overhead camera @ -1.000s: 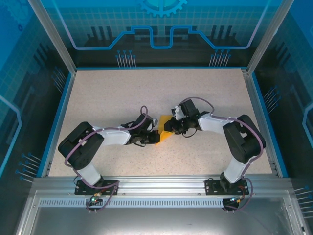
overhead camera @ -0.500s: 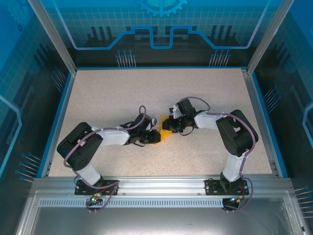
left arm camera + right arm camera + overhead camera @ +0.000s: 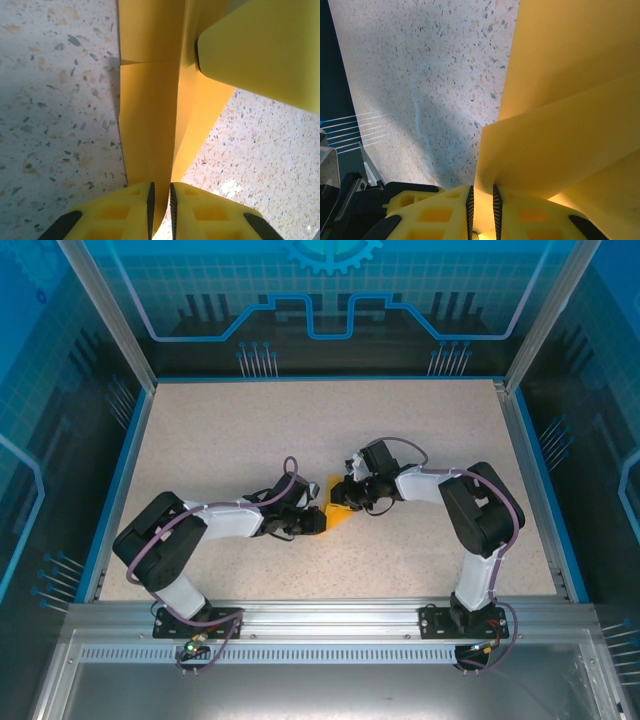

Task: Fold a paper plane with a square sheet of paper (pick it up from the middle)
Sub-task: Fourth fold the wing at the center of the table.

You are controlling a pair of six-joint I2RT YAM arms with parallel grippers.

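Observation:
The square sheet of paper (image 3: 337,513) is orange-yellow and partly folded into creased layers, lying on the table between my two grippers. In the left wrist view a raised fold of the paper (image 3: 147,110) runs into the narrow slit between my left gripper's (image 3: 160,187) pads; bare table shows beside it, so the pads do not pinch it. My right gripper (image 3: 482,190) also stands a narrow slit open, with a corner of the layered paper (image 3: 560,135) in the gap. One right finger (image 3: 260,50) presses in beside the fold. Both grippers (image 3: 318,520) (image 3: 346,498) face each other across the sheet.
The speckled table (image 3: 250,430) is walled by a blue rim (image 3: 120,490) on the left and right. Both arms are bent inward towards the middle, with their bases at the near metal rail (image 3: 320,615).
My left gripper's jaws have parted a little from shut and hardly moved otherwise. The right arm's elbow has swung inward to the left while its gripper stayed at the paper.

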